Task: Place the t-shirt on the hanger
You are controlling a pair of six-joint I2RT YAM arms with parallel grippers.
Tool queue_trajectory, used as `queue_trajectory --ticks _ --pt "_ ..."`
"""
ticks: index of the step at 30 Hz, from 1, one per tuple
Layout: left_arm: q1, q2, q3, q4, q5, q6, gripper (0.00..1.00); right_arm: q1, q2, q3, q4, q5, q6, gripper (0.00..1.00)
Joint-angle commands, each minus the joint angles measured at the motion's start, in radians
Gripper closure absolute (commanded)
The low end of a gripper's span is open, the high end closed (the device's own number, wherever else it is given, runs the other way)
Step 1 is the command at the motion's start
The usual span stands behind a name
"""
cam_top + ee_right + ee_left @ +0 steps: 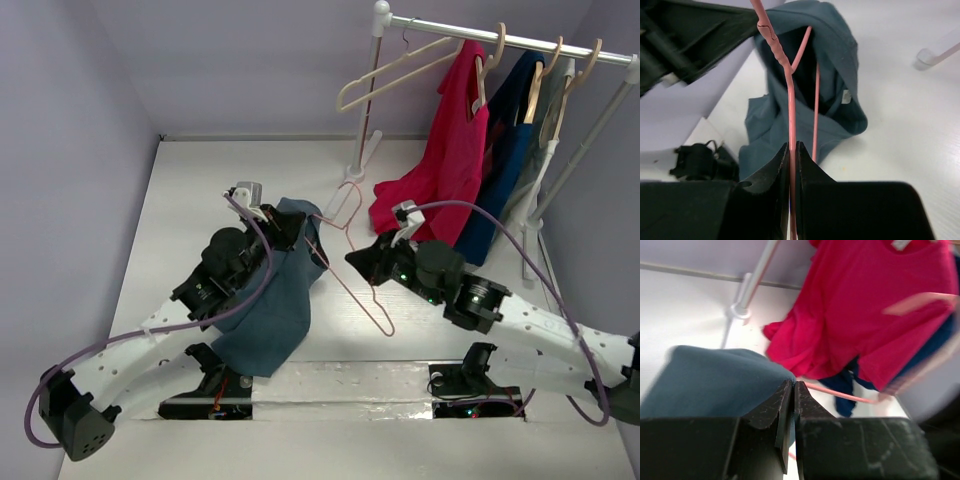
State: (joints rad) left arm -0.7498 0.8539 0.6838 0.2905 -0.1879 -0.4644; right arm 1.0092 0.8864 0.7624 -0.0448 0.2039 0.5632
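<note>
The right gripper (792, 146) sat closest to its camera, its jaws nipped narrowly on the thin pink rod of the hanger (791, 115). It held the hanger above the table (200, 180), tilted. The far part of the hanger reached into an opening of the blue-grey t-shirt (270, 310). The left gripper (792, 385) was pinched tight on the top edge of that t-shirt and held it up. The cloth hung down towards the near edge of the table, between the two arms. Behind them a red shirt (440, 170) and a navy shirt (505, 150) hung from the rail (500, 38), their hems resting on the table.
</note>
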Motion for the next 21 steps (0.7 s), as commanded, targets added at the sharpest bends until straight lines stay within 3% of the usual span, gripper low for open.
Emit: queue_trajectory --ticks 1,10,17,21 --pt "-0.037 -0.075 0.072 0.044 0.051 -0.003 1.0 0.003 0.113 0.064 0.187 0.078 -0.057 1.0" --pt "-0.06 -0.151 0.121 -0.04 0.143 -0.014 1.0 0.003 0.382 0.14 0.547 -0.032 -0.117 1.0" --pt "-0.069 -0.193 0.1 -0.079 0.148 -0.025 1.0 -0.03 0.45 0.141 0.744 -0.037 -0.163 1.0" --pt "-0.069 -0.188 0.132 -0.172 0.091 0.004 1.0 -0.04 0.406 0.121 0.841 -0.058 -0.183 1.0"
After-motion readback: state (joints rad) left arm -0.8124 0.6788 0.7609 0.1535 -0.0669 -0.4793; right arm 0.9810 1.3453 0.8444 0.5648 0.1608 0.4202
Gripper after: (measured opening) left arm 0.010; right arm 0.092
